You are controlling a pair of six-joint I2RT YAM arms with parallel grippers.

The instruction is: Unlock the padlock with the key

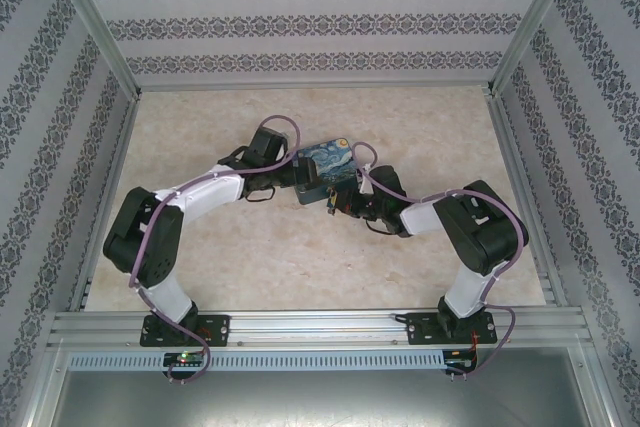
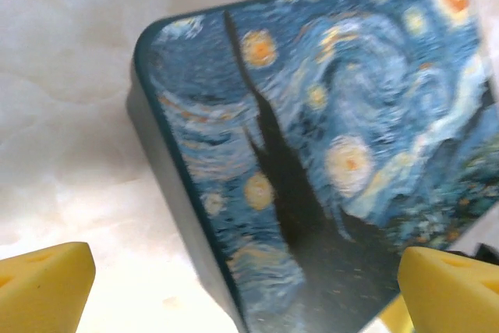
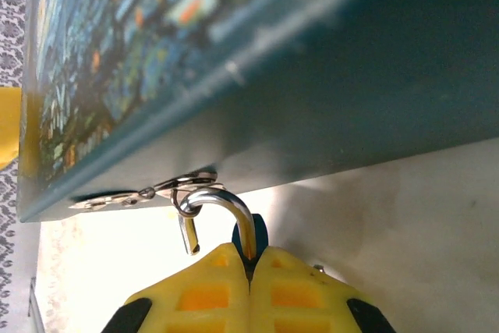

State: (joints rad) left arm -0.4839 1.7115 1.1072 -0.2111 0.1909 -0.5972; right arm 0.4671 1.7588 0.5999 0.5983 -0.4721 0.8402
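Tin [image 3: 327, 76] hard against padlock [image 3: 245, 228]; table [image 1: 420, 117] open toward far wall.

This is a robot test cell in a lab: a marble-look tabletop [image 1: 300, 267] is boxed in by aluminium framing [image 1: 90, 17] and panels of patterned wallpaper [image 1: 320, 27], with a left arm [image 1: 150, 237] and a right arm [image 1: 480, 232] bolted to a slotted metal rail [image 1: 320, 325] at its near edge.

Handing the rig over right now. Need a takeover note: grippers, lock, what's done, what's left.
Left gripper: open, fingers either side of a corner of the starry-night tin, not visibly clamping it.
Right gripper: shut on the padlock, which hangs by its shackle from the tin's hasp.
Done: the shackle's free end looks out of the body, so it is probably unlocked.
Left: confirm that, then unhook the shackle from the hasp.
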